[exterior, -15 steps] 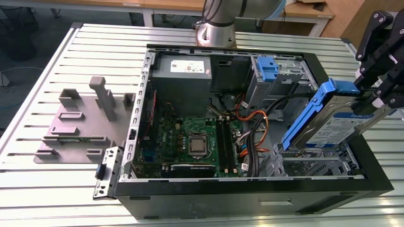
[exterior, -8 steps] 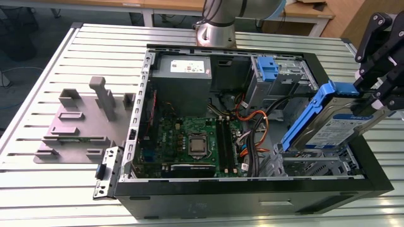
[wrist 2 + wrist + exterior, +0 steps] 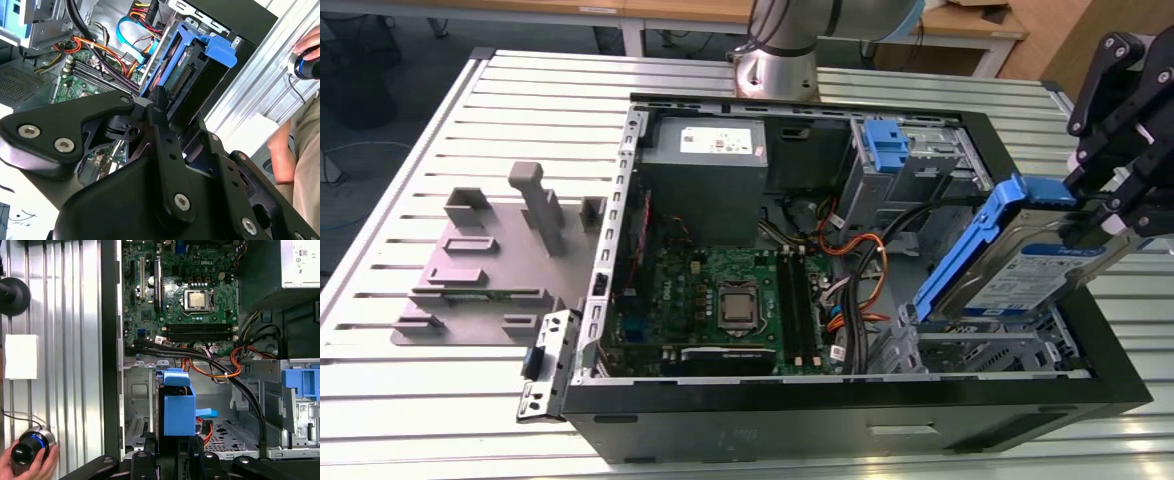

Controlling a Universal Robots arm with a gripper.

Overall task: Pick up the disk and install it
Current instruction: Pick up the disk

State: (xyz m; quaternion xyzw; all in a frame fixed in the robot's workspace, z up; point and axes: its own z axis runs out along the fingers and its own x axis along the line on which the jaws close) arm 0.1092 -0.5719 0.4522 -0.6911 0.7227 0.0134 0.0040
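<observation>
My black gripper is closed on the silver rectangular hard disk in its blue plastic carrier frame, pinching its upper end. The disk is at the right of the exterior view, tilted. Its lower end points into the metal drive bay in the lower right corner of the open black computer case. Can't tell if it touches the bay. The case lies on the slatted metal desk.

Handling, my guess: stiff, dense, fairly heavy for its size, so held by one end it will want to droop. The metal faces look smooth and could slip, and the plastic frame probably gives a little. It's shock-sensitive, so no knocking on the bay walls. Best hold is across the flat faces at the handle end, clear of the connector.

Views: the exterior view gives the tilt and the spot over the bay. The second wrist view gives the disk with its connector row and dark underside. The first wrist view looks along the disk to the perforated bay floor. It also has orange cables nearby and a person's hand on a black knob out on the desk.
</observation>
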